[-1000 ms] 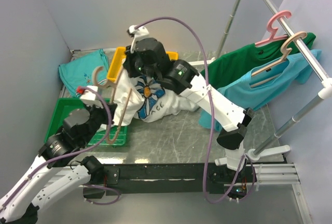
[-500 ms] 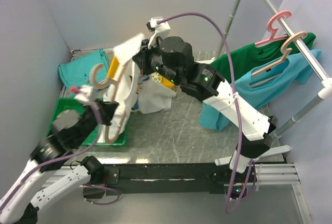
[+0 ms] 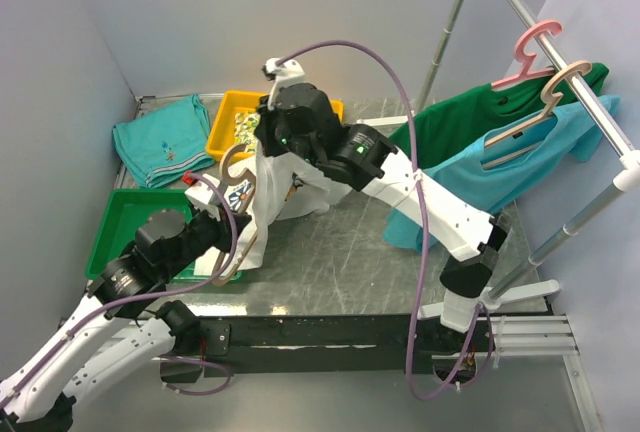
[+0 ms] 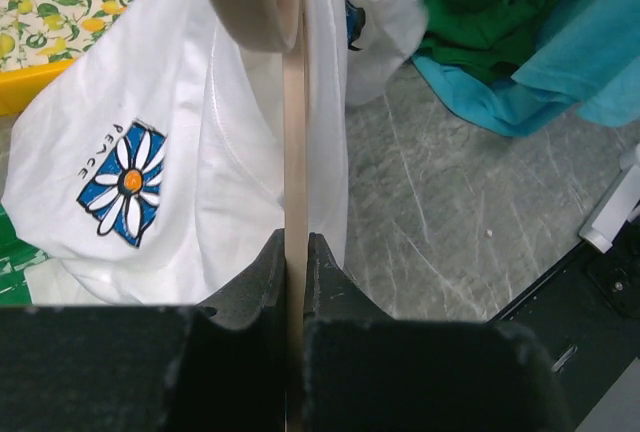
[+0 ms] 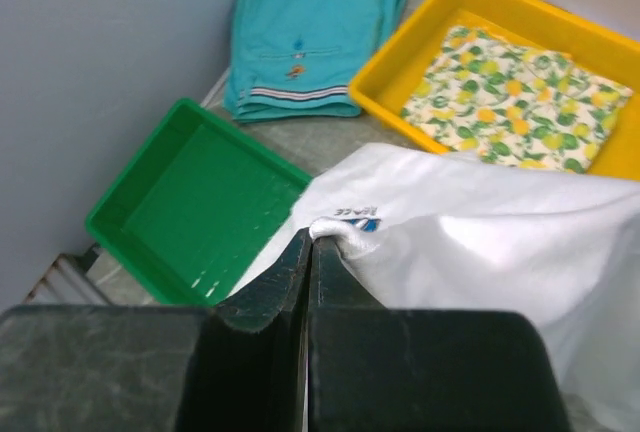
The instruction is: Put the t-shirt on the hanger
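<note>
The white t-shirt (image 3: 272, 192) with the blue daisy "PEACE" print hangs lifted off the table, draped beside and partly over the beige hanger (image 3: 238, 166). My left gripper (image 3: 216, 240) is shut on the hanger's thin bar (image 4: 293, 152) and holds it upright; the shirt's print (image 4: 120, 180) shows to the left of the bar. My right gripper (image 3: 272, 148) is above the hanger, shut on a bunched edge of the t-shirt (image 5: 352, 230) near its small label. The hanger's lower frame is visible in front of the cloth.
A green tray (image 3: 122, 220) lies at the left front, a yellow bin (image 3: 228, 120) with lemon-print cloth behind it, a folded teal garment (image 3: 160, 137) at the back left. A rack at the right holds a green shirt (image 3: 470, 122), a light blue shirt (image 3: 500, 167) and a pink hanger (image 3: 530, 47).
My right gripper lifted the t-shirt off the table and held it up beside the hanger. My left arm moved the hanger right, toward the shirt.
</note>
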You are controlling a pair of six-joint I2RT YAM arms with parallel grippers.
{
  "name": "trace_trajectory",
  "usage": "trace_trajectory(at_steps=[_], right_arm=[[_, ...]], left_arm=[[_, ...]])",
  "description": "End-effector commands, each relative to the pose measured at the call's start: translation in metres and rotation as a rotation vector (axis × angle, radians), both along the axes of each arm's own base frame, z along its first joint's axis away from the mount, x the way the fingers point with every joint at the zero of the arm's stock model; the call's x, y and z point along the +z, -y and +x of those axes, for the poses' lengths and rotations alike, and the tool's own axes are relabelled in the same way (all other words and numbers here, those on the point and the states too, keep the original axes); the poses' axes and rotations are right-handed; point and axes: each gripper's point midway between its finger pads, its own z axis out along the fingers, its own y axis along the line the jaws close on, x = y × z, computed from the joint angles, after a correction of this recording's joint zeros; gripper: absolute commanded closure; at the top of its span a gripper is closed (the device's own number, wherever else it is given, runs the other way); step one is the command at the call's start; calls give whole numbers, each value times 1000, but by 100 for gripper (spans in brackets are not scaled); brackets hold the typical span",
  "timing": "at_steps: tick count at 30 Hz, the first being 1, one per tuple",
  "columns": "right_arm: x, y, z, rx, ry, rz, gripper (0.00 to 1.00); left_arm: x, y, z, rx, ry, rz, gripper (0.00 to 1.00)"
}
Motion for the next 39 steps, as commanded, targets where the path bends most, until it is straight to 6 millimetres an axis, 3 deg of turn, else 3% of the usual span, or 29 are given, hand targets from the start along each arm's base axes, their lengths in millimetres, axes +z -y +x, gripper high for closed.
trace_trajectory(at_steps=[1, 5, 7, 10, 11, 13, 14, 16, 17, 22, 27, 31, 39], right_arm=[[11, 32, 17, -84, 20, 70, 100], [11, 22, 2, 8, 0, 89, 99], [7, 14, -7, 38, 6, 99, 92], [5, 25, -12, 19, 24, 123, 77], [-8, 26, -11, 9, 16, 119, 74], [-3, 39, -14, 0, 28, 156, 63], [-17, 43, -12, -7, 23, 152, 60], [-12, 52, -20, 7, 44, 181, 49], [-20, 55, -21, 6, 46, 179, 46], [-5, 69, -41, 62, 131, 251, 34], [-7, 52, -54, 152, 266, 191, 32], [-23, 38, -46, 166, 310, 92, 33], [-46, 31, -40, 186, 335, 13, 34]], left_arm=[[28, 7, -3, -54, 106, -69, 99], [24, 8, -1, -50, 98, -64, 99], [23, 10, 2, -47, 89, -63, 99], [24, 15, 5, -44, 74, -80, 99], [24, 17, 5, -49, 71, -84, 99], [25, 21, 7, -59, 70, -94, 99], [24, 23, 7, -60, 63, -101, 99], [21, 25, 12, -42, 43, -107, 99], [20, 25, 14, -33, 35, -108, 99], [12, 34, 14, -62, -1, -112, 99], [12, 42, 10, -109, -35, -97, 99], [16, 45, 11, -121, -66, -73, 99], [30, 46, 8, -155, -59, -53, 99]])
